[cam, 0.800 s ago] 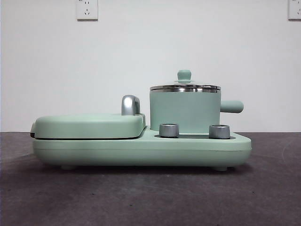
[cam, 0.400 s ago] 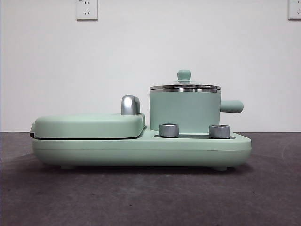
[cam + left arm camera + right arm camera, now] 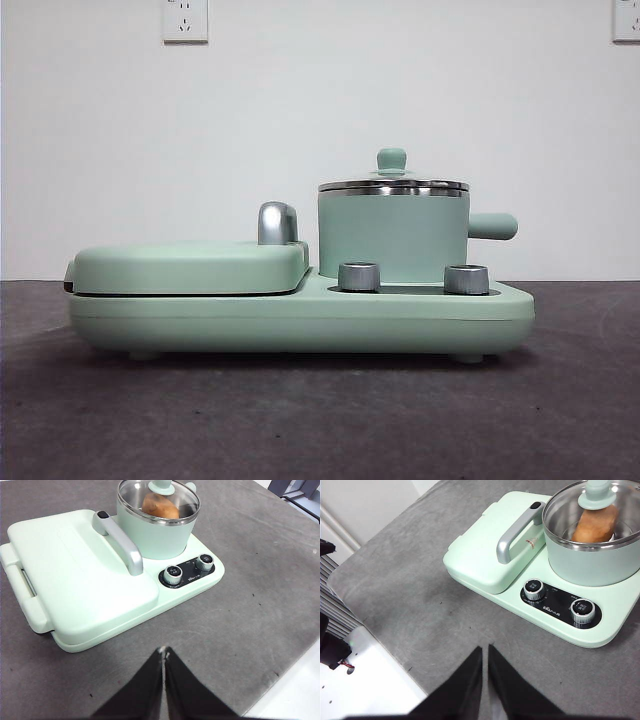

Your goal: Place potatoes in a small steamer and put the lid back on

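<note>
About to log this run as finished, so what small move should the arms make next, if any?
Probably none beyond holding both arms back. The tan-brown oval potato lies inside the mint-green cylindrical steamer pot, and the round glass lid with the green knob sits level on its steel rim. The left end effector and the right end effector are shut, empty, and clear of the appliance.

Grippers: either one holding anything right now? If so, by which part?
Nothing is held. The left gripper and right gripper are both shut on nothing, above bare table. The potato sits in the steamer under the lid.
</note>
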